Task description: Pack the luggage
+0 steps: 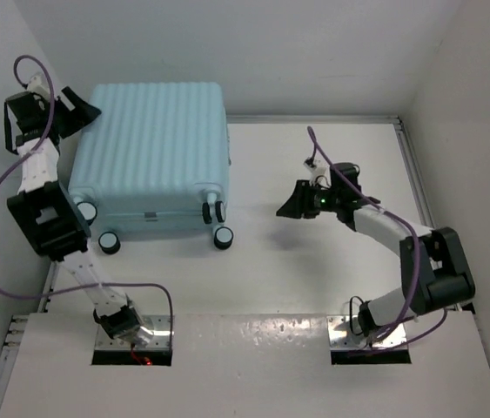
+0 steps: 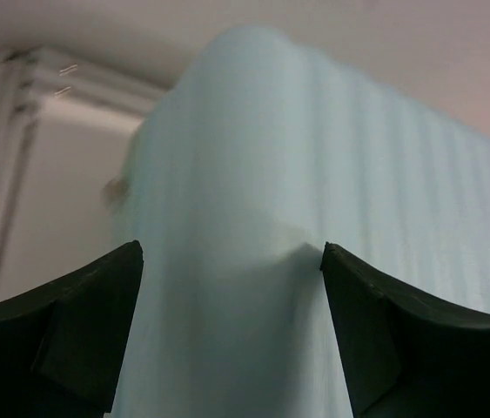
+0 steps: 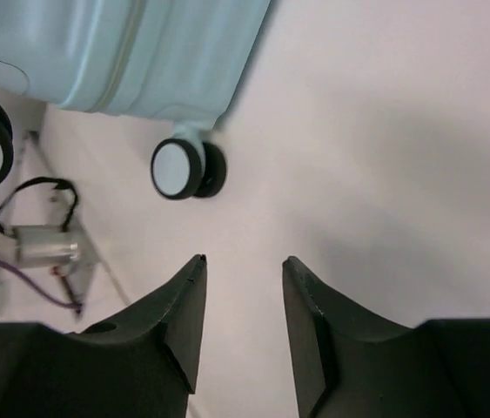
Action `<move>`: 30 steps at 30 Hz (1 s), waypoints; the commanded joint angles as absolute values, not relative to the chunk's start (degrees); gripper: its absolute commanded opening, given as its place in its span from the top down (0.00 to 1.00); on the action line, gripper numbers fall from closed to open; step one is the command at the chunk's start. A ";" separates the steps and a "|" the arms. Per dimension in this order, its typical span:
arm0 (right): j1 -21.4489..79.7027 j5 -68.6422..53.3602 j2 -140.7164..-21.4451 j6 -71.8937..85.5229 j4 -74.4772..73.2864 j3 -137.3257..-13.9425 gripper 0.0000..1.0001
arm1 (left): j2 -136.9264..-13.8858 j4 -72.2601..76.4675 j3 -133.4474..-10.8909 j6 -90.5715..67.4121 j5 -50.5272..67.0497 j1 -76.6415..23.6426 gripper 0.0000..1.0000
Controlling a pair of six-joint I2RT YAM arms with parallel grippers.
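On the far left of the white surface (image 1: 314, 279), the luggage (image 1: 153, 157) is lying flat with its lid shut. It is pale blue, with ribs running across its shell. Its small wheels (image 1: 223, 237) are sticking out on the near side.

The left arm (image 1: 36, 174) is stretching along the left side of the luggage toward the far wall. The left jaws are sitting right at the far left corner of the luggage. They are spread wide, and the round corner is showing between the two black fingers (image 2: 79, 322). That view is blurry, so it is not clear if the fingers are touching the shell.

The right arm (image 1: 392, 231) is bending over the bare right part of the surface, well apart from the luggage. The right jaws are pointing left, toward the luggage, and hanging above the surface. They are partly spread, with a small gap and nothing between them. In the right wrist view, some wheels of the luggage are showing beyond the jaws.
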State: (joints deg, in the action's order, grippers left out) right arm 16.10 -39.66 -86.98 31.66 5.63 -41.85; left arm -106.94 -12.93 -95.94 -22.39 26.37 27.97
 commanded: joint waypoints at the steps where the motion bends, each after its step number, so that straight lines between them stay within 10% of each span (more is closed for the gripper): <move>1: 13.11 -37.89 -82.01 15.59 5.53 -40.61 0.59 | -120.99 -12.86 -104.64 -19.09 55.59 24.46 0.15; 14: 14.31 -39.90 -89.38 2.37 21.44 -45.08 0.55 | -130.97 -8.52 -114.60 -23.21 67.96 9.32 0.10; 24: 33.01 -38.77 -93.69 2.28 30.41 -49.48 0.54 | -106.40 -25.20 -124.37 -5.04 31.30 17.75 0.00; 30: 41.64 -30.87 -101.23 6.76 34.54 -57.81 0.52 | -84.05 -42.15 -100.75 8.74 33.39 18.02 0.00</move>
State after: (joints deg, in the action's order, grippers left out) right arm 36.64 -35.51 -97.56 4.75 25.58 -51.57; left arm -93.10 -28.05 -105.97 -2.63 32.95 18.83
